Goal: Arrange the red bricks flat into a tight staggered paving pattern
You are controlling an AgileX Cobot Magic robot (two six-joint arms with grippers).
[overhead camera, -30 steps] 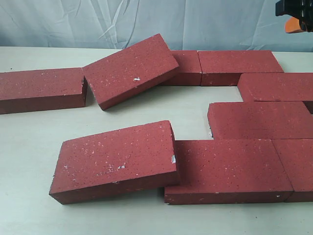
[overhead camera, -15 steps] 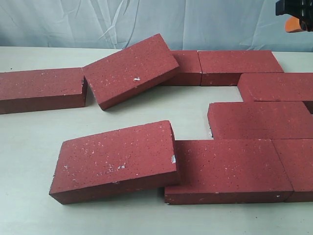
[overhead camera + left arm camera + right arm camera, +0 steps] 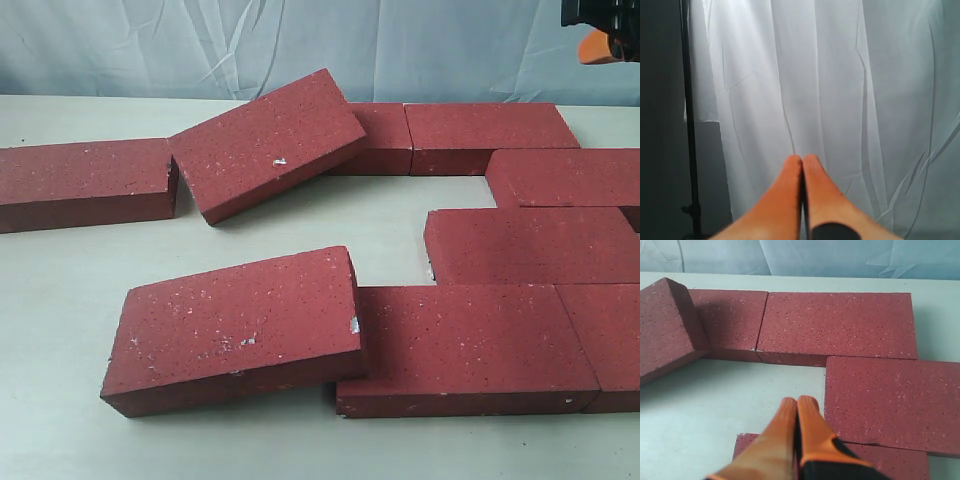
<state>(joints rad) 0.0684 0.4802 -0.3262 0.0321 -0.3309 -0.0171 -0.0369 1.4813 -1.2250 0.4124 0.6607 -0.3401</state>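
Several red bricks lie on the pale table (image 3: 60, 300). One brick (image 3: 268, 140) at the back is tilted, leaning on a flat brick (image 3: 385, 135) behind it. A front brick (image 3: 235, 325) also tilts, its right end resting on a flat brick (image 3: 465, 345). Others lie flat at the right (image 3: 530, 245) and far left (image 3: 85, 182). My right gripper (image 3: 598, 40) hangs shut and empty at the top right, high above the bricks. In its wrist view the right gripper (image 3: 794, 401) hovers over a gap beside a flat brick (image 3: 890, 402). My left gripper (image 3: 802, 159) is shut and empty, facing a white curtain.
A white curtain (image 3: 300, 45) backs the table. A dark stand pole (image 3: 687, 125) shows in the left wrist view. Bare table lies between the back row and the front bricks (image 3: 370, 225).
My right gripper has barely moved at the top right corner. The bricks have not moved.
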